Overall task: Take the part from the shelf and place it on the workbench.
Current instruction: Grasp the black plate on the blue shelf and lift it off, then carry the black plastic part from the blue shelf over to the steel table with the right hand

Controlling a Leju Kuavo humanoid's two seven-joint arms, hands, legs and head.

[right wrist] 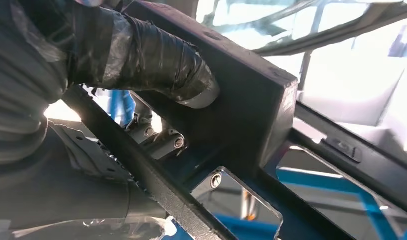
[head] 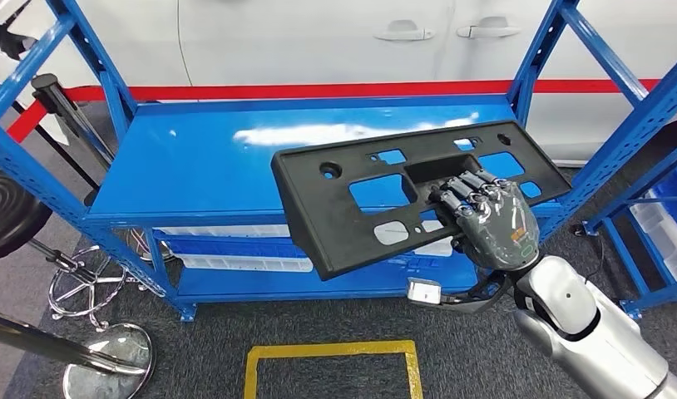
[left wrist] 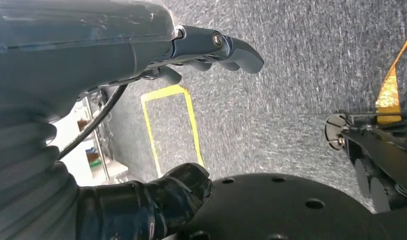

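We had the black part [head: 377,195], a long flat plastic panel with cut-out windows, in our right hand [head: 485,218], and it hung above the near right portion of the blue shelf [head: 194,166]. The hand gripped the panel at its right-hand half: the fingers [head: 468,189] lay curled over the top face and hooked into the central recessed opening, while in the right wrist view the thick thumb [right wrist: 156,60] pressed against the panel's [right wrist: 251,110] raised wall from the other side. We judged that this hold through a window was chosen because the panel was too wide and thin to be clasped across. The panel was tilted, its near left corner dipping lower and overhanging the shelf's near edge. Whether its far edge touched the shelf top we could not tell.

Our left hand [left wrist: 211,47] hung down at our side over the grey carpet, holding nothing. It was open, its fingers stretched forward and only slightly bent.

A yellow floor marking [head: 331,366] lay on the near carpet, and a white car [head: 360,41] stood beyond the shelf.

To our mind, the pick was done and the carry to the workbench remained. With the long left end unsupported, we judged that a quick turn could twist the panel in the grip.
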